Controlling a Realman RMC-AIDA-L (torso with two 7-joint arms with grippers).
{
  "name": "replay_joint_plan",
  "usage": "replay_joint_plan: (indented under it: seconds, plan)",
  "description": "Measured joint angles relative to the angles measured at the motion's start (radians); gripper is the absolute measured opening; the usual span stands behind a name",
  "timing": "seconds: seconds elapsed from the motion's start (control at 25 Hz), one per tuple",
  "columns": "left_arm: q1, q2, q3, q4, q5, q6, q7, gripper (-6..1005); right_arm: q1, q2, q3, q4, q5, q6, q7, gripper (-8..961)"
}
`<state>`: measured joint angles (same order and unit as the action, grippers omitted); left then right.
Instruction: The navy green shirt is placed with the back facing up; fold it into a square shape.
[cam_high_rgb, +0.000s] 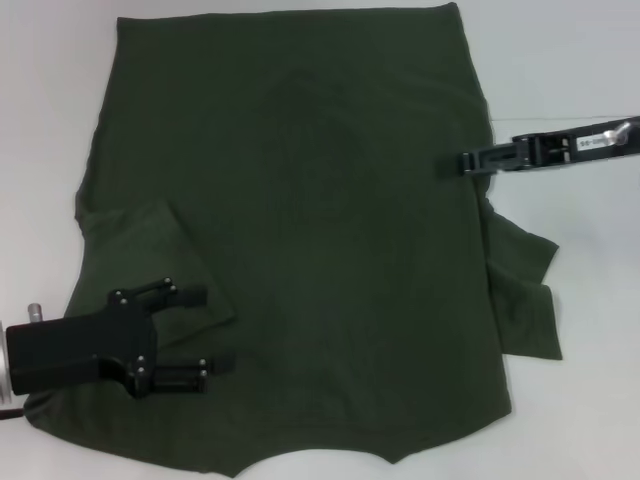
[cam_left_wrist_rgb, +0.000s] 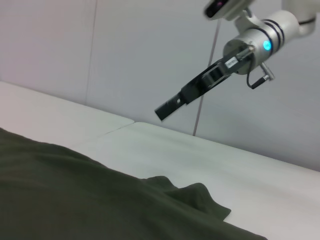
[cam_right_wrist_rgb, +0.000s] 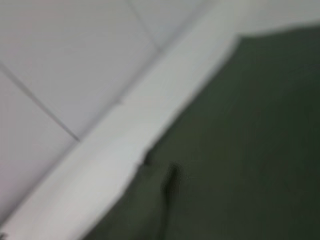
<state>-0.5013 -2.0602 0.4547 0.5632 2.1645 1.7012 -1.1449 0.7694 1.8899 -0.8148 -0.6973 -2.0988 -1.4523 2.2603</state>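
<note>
Shirt (cam_high_rgb: 320, 230) lies flat on worktop (cam_high_rgb: 590, 300). My left hand (cam_high_rgb: 205, 335) hovers released at 8 o'clock; right hand (cam_high_rgb: 468, 162), state untellable, at 3.

no legible text, label unreadable

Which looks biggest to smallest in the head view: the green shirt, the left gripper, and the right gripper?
1. The navy green shirt, by far the largest.
2. The left gripper, near the shirt's folded-in sleeve.
3. The right gripper, at the shirt's other edge.
The left one looks bulkier, though nearness to the camera may exaggerate that.
</note>
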Motion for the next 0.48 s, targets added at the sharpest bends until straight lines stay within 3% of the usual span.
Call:
replay_joint_plan:
  seconds: [0.24,0.48]
  plan:
    - [0.001,-0.002,-0.002,0.000,-0.006,-0.006,0.016,951,0.022,-0.014,0.087,-0.035,-0.212,-0.093,0.185,940]
    - [-0.006,-0.003,-0.003,0.000,-0.014,-0.007,0.010,952,-0.003,-0.024,0.126,-0.044,-0.299,-0.146,0.274,940]
